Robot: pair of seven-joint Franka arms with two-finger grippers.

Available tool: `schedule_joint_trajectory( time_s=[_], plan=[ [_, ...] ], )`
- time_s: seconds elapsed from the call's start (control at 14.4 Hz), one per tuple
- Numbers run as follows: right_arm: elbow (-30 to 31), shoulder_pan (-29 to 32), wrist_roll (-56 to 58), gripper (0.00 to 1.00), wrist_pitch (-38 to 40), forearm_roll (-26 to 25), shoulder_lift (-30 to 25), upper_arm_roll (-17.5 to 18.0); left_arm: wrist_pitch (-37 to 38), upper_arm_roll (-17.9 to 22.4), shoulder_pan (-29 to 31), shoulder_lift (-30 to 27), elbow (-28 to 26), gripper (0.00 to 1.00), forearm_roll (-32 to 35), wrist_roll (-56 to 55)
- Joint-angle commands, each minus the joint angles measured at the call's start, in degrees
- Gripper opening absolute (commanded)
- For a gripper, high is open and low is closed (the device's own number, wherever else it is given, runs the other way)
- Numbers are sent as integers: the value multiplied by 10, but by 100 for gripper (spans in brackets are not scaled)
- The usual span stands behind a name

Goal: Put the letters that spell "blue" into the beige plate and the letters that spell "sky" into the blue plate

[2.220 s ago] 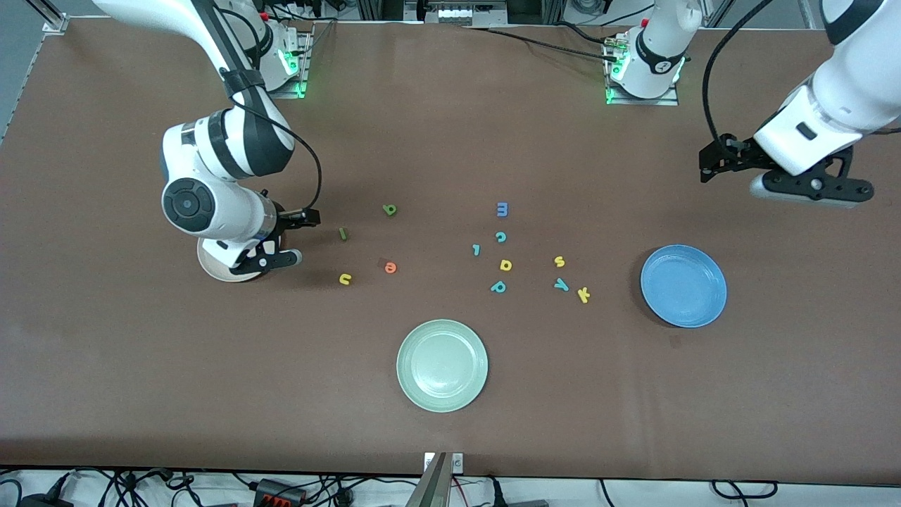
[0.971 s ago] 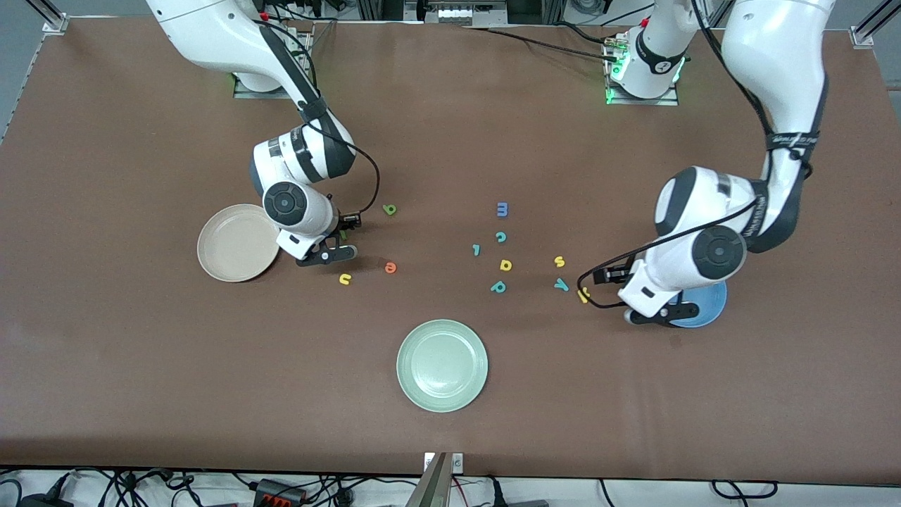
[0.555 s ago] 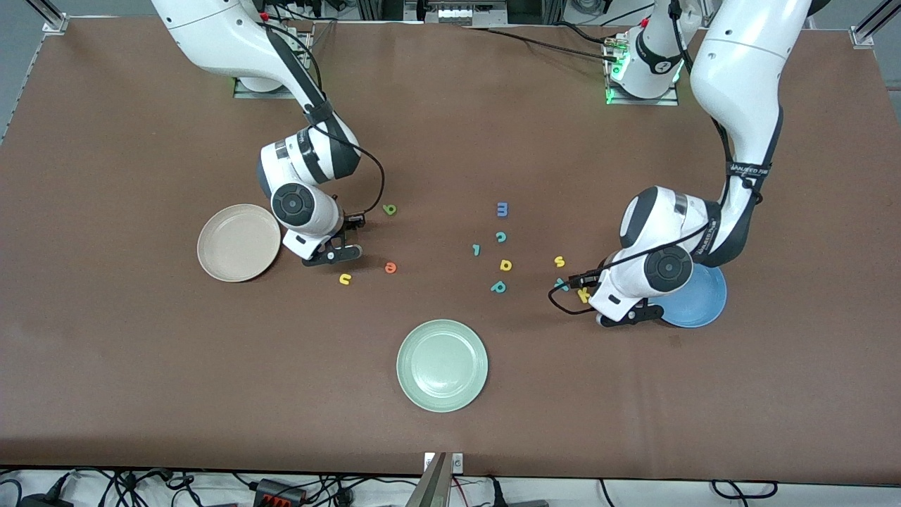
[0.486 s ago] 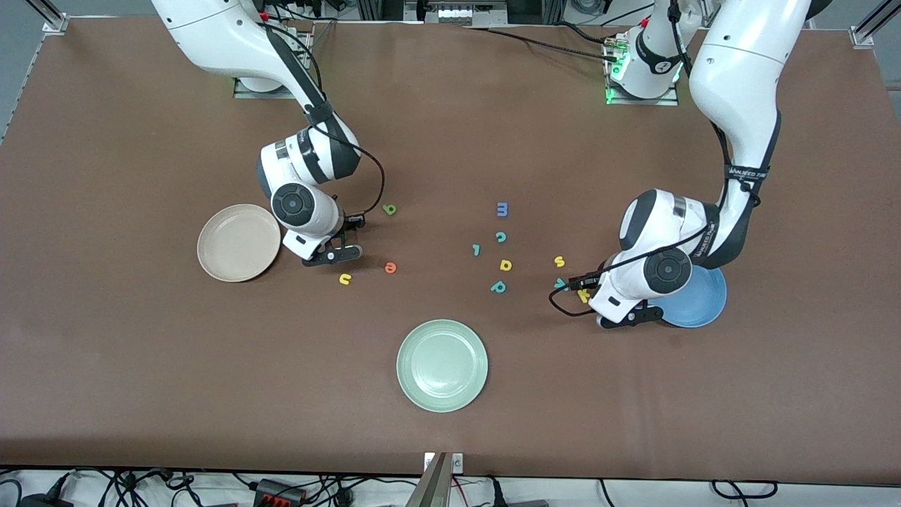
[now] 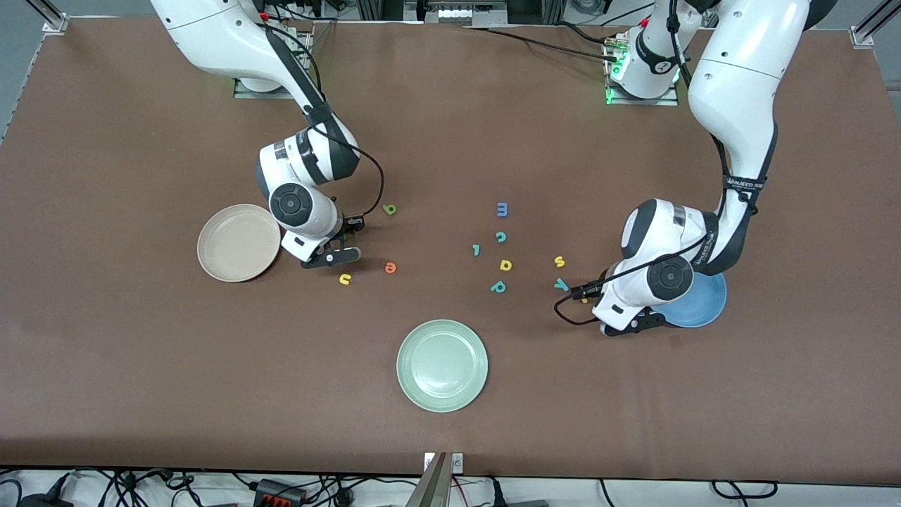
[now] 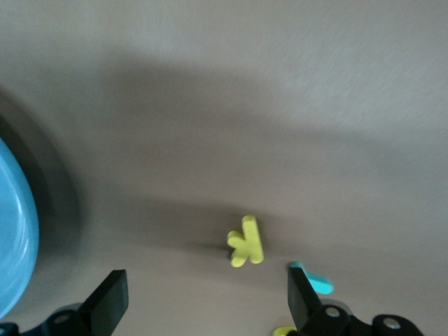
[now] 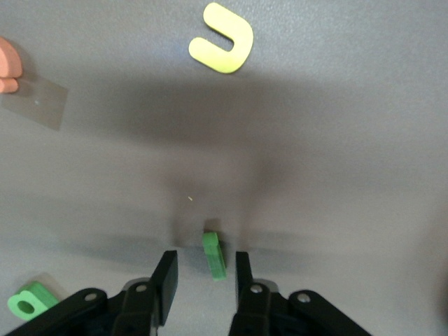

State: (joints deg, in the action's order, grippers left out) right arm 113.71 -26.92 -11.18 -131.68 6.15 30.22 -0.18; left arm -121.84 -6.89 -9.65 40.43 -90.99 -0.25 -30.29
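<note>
Take the table as a clock with six nearest the front camera. The green plate (image 5: 442, 365) sits at six and has no part in the task.

About four o'clock the left gripper (image 6: 204, 278) hangs low over the k (image 6: 246, 241), jaws spread wide and holding nothing. The blue plate (image 5: 704, 306) is just beside it, the y (image 5: 561, 284) and s (image 5: 559, 262) near at ten o'clock of the k. The k lies off-centre between the jaws and the y is close by one finger, so a straight descent could land on the y or knock it aside.

About nine o'clock the u (image 5: 345, 279) and e (image 5: 391, 267) lie loose. The right gripper (image 7: 204, 269) is down at the table with jaws narrowly apart, straddling the l (image 7: 214, 255) with gaps on both sides. The gaps are uneven, so I judge the nearer finger may push the thin l over before the grip bites.

The beige plate (image 5: 238, 243), bare, is at nine o'clock of that gripper, and the b (image 5: 389, 209) at two o'clock of it
</note>
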Motion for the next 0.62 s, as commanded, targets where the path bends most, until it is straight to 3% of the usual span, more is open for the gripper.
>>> schedule_joint_trajectory(
  time_s=[0.0, 0.14, 0.28, 0.56],
  plan=[
    [-7, -2, 5, 33, -2, -3, 4, -2, 6, 0, -2, 14, 25, 100, -10, -30],
    [-7, -2, 5, 26, -2, -3, 5, -1, -10, 0, -3, 32, 25, 100, -6, -40],
    [-7, -2, 5, 26, -3, -3, 9, -2, -64, 1, -3, 33, 20, 100, -2, -54],
    [-7, -2, 5, 26, -3, -3, 9, -2, -67, 0, -8, 34, 9, 94, -3, -71]
  ],
)
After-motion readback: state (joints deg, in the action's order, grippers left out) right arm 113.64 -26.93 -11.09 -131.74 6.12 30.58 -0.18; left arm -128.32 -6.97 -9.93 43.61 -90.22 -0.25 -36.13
